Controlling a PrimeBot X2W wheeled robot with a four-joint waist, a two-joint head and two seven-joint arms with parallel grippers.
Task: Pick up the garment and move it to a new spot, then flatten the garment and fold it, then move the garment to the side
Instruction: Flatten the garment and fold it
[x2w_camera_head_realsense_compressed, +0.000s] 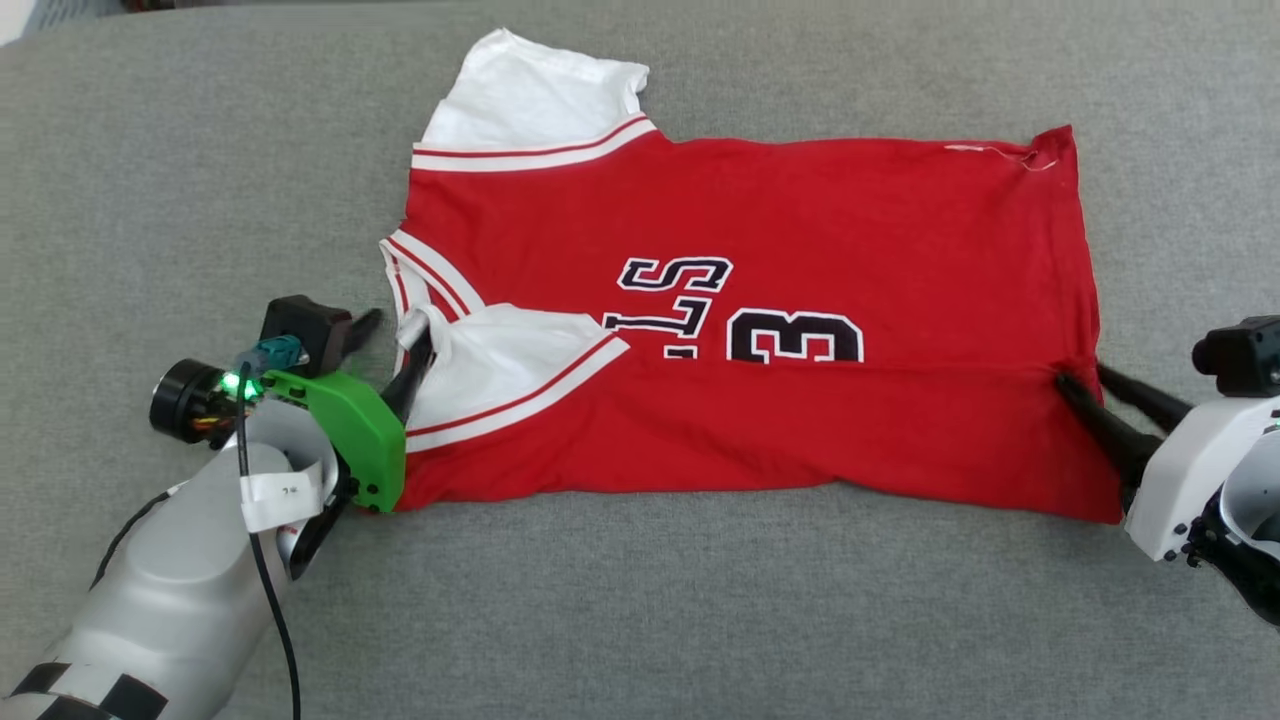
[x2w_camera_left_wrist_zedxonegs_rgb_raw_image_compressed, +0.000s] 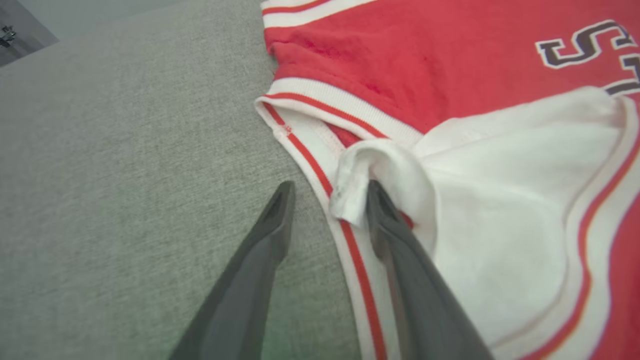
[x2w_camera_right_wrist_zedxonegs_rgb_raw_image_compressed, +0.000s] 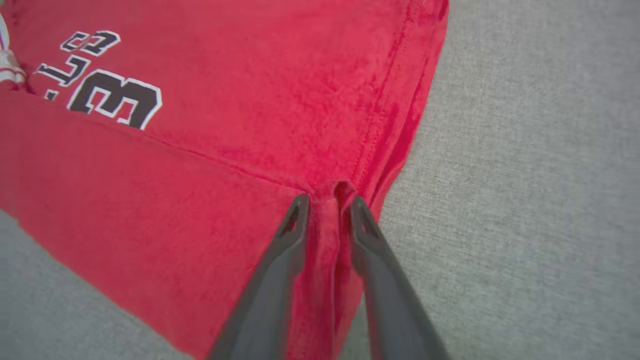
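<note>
Garment red, white sleeves, red-white striped trim, black white-outlined lettering; surface grey.

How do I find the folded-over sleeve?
Look at the red garment on the grey surface. At its end by the left gripper lies a white sleeve. Unlike the other sleeve, sticking out, it is folded onto the red front.

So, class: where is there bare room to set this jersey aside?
Bare grey surface runs wide in front of the garment, between both arms, and beyond its far edge. Crowded: the collar end at the left hand, the hem end at the right hand.
</note>
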